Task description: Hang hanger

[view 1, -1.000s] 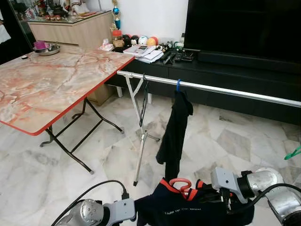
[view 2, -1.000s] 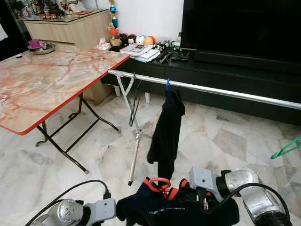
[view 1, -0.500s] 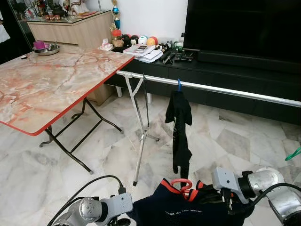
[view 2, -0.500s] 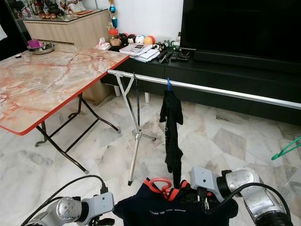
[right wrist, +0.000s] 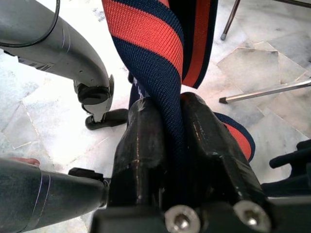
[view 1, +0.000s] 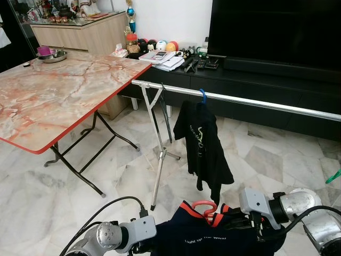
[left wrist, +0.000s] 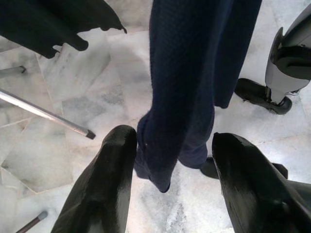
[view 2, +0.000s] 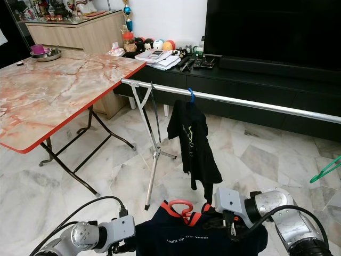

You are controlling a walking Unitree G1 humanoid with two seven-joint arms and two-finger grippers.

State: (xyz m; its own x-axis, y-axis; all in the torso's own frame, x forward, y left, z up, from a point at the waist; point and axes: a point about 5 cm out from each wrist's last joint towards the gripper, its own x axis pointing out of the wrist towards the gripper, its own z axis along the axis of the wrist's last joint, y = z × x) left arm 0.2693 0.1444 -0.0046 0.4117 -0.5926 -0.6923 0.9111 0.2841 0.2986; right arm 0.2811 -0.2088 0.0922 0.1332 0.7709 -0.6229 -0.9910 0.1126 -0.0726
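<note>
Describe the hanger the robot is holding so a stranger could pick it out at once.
Start at the long silver clothes rail in front of the black TV console. Below it, low between the robot's arms, a navy shirt with orange trim is pinched by the right end effector. The red hanger pokes from its collar; the only other hooks are a black one and a blue one on the rail and a green one at the far right.

Rail point(view 1: 256, 102): bare steel run to right of blue hanger hook point(view 1: 202, 95), open for approach from front.
Black shirt point(view 1: 202, 144): hangs below hook, blocks path beneath rail there.
Rail stand legs point(view 1: 159, 154): splayed at rail's left end, beside table point(view 1: 58, 96).
Table frame closes left side.
TV console point(view 1: 266, 80): directly behind rail.
Green hanger point(view 1: 333, 176): in the air, far right.
</note>
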